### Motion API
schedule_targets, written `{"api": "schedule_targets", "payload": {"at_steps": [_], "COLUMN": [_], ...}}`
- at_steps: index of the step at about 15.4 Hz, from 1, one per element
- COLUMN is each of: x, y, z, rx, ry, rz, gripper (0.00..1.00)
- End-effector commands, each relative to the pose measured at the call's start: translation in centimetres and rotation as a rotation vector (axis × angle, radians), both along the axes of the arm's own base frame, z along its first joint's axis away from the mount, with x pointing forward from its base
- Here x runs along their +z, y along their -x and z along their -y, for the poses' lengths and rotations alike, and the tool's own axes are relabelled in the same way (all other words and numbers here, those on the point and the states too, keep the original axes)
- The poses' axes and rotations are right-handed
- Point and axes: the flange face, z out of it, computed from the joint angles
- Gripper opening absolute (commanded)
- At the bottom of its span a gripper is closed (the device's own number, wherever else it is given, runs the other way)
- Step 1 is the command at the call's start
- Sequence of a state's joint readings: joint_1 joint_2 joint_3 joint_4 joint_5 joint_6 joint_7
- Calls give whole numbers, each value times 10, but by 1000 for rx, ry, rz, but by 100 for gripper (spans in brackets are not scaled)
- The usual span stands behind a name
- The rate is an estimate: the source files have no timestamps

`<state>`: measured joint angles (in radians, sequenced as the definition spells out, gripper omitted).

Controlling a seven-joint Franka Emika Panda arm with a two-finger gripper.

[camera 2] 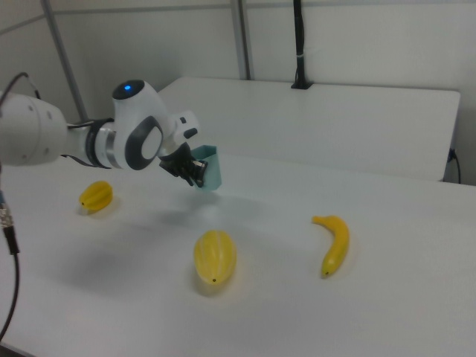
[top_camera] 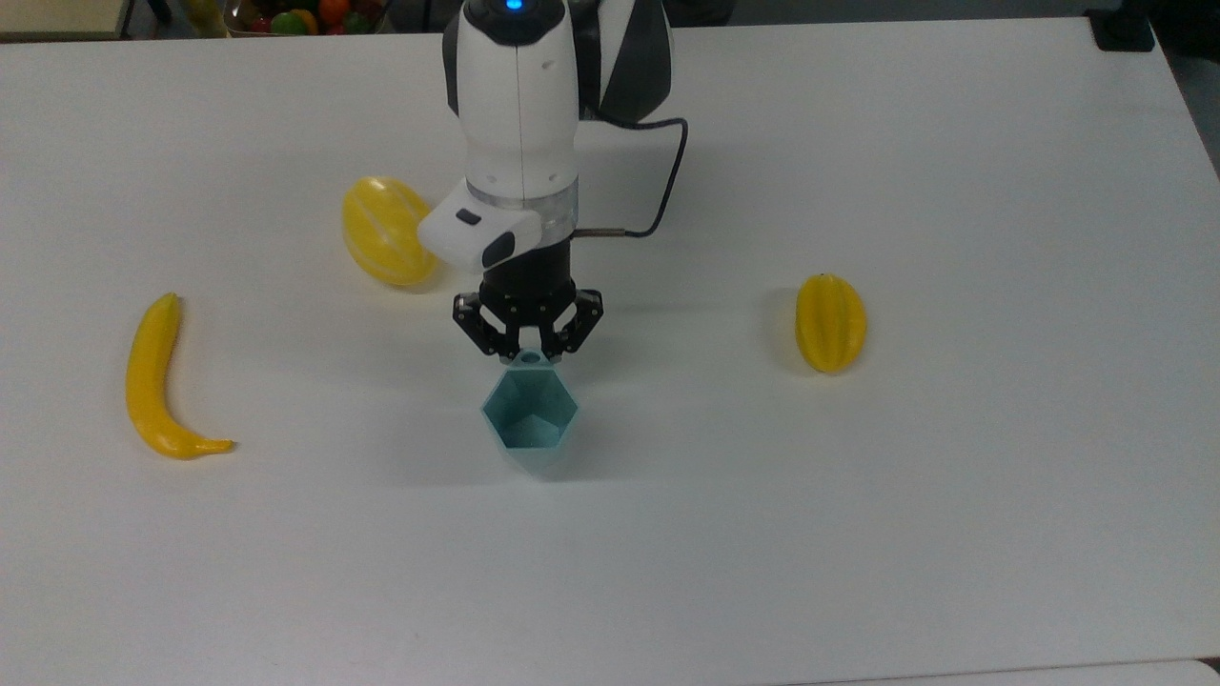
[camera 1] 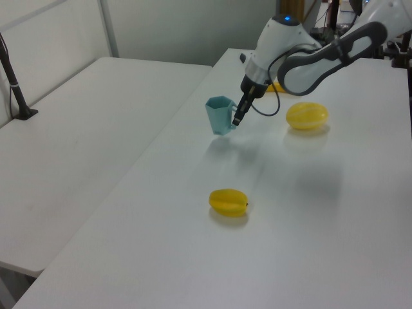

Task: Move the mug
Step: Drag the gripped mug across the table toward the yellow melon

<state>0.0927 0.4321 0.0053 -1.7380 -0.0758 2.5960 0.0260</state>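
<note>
The mug (top_camera: 530, 414) is a pale teal cup with a hexagonal rim, and it hangs a little above the white table (top_camera: 858, 534), its mouth facing up. My gripper (top_camera: 530, 354) is shut on the handle at the top view's upper side of the mug. The left view has the mug (camera 1: 220, 114) raised over its shadow, with the gripper (camera 1: 237, 120) at its right side. Seen in the right view, the mug (camera 2: 211, 167) sits just right of the gripper (camera 2: 195, 175).
A banana (top_camera: 157, 381) lies at the top view's left, a yellow melon (top_camera: 381, 229) beside the arm, and a yellow starfruit (top_camera: 830, 322) at the right. A bowl of fruit (top_camera: 305, 17) stands beyond the far edge. A second table (camera 1: 77, 129) adjoins in the left view.
</note>
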Motion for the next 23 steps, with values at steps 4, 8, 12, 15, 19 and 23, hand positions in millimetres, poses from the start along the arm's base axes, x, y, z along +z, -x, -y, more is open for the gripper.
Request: {"api": "schedule_targets", "payload": {"at_steps": [4,8,12,15,19,23], "x": [38,21,3,-3,-12,3], "y": [138,152,162,167,175,177], "z": [12,13,8,8,9,4], "rx": [-18,-89,-90,-92,-90,-71], "ry": [29,19,23,32,61,113], "rz": [-158,-238,-277,-318,-410,-479], "gripper": [2,2,6,22,92,100]}}
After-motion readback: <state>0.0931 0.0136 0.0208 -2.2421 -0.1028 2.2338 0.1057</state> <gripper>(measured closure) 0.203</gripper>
